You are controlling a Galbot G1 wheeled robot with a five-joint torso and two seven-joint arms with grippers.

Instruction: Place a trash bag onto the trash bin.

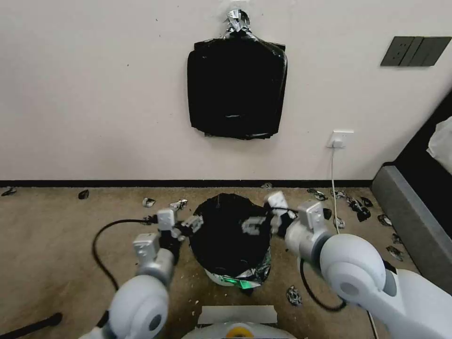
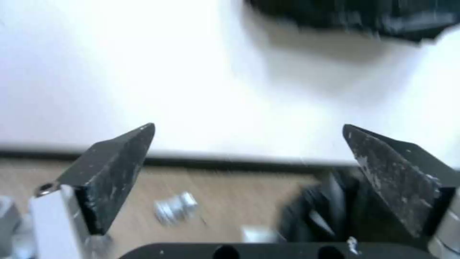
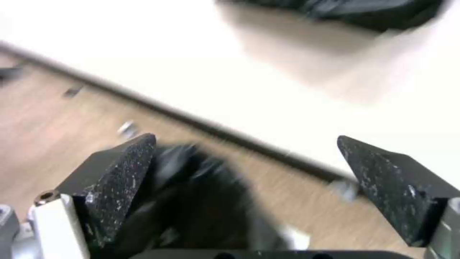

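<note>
Your left gripper sits with its jaws spread wide and nothing between them, at one side of the trash bag; your right gripper is equally wide and bare at the other side. Between them, one glossy, wrinkled black film bag drapes over one trash bin, whose cream base peeks out below. One squarish bundle of black bags hangs on the wall beyond both. No readable writing.
</note>
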